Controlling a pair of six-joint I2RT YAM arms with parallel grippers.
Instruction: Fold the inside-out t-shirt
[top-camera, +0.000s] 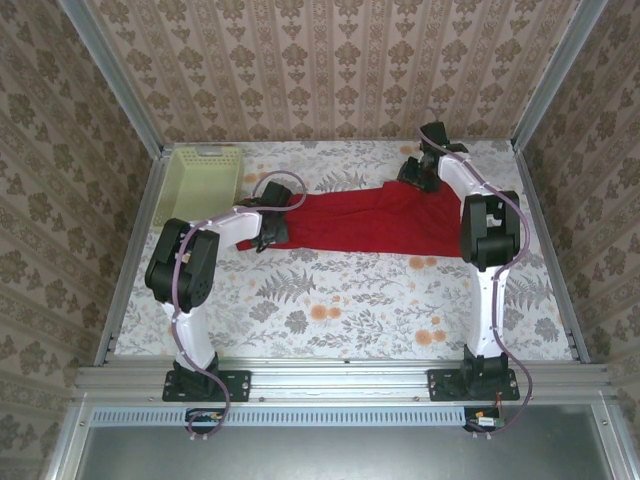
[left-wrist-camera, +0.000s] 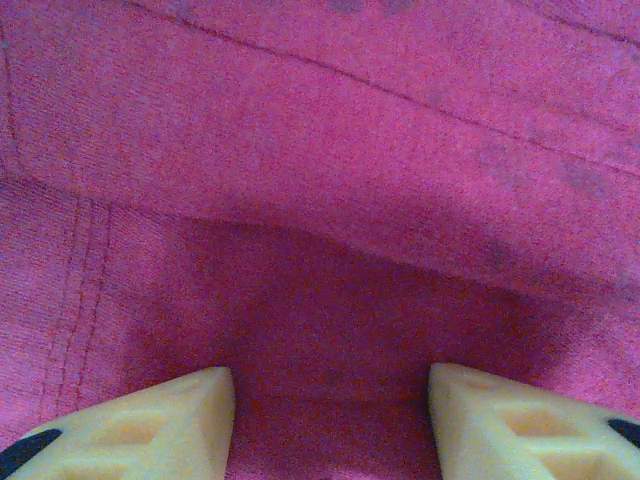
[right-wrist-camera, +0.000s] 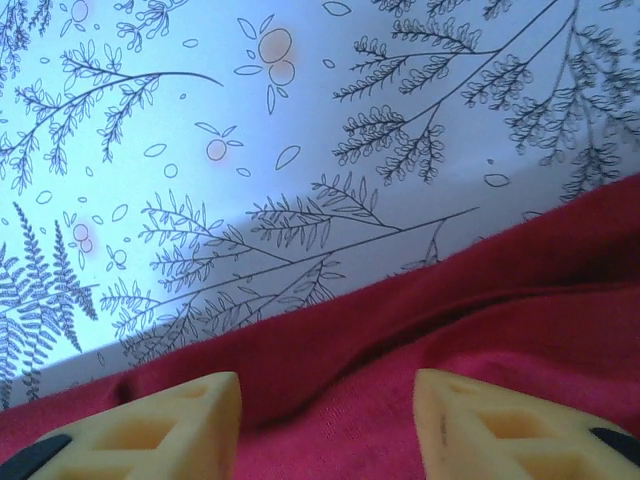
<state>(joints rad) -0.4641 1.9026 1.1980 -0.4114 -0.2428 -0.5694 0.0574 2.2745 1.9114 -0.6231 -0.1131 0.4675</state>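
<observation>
The red t-shirt (top-camera: 370, 225) lies stretched across the upper middle of the floral table (top-camera: 330, 310), with damask wallpaper (top-camera: 330, 60) on the walls around. The left fingers (left-wrist-camera: 170, 420) and the right fingers (right-wrist-camera: 170, 420) stand apart over its cloth.

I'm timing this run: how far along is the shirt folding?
Done: the t-shirt lies on the table as a long narrow band, seemingly folded lengthwise. In hand: the left pincer and the right pincer hover open over its opposite ends, gripping nothing. Left: grasping the ends and folding the band crosswise into a compact stack.
</observation>
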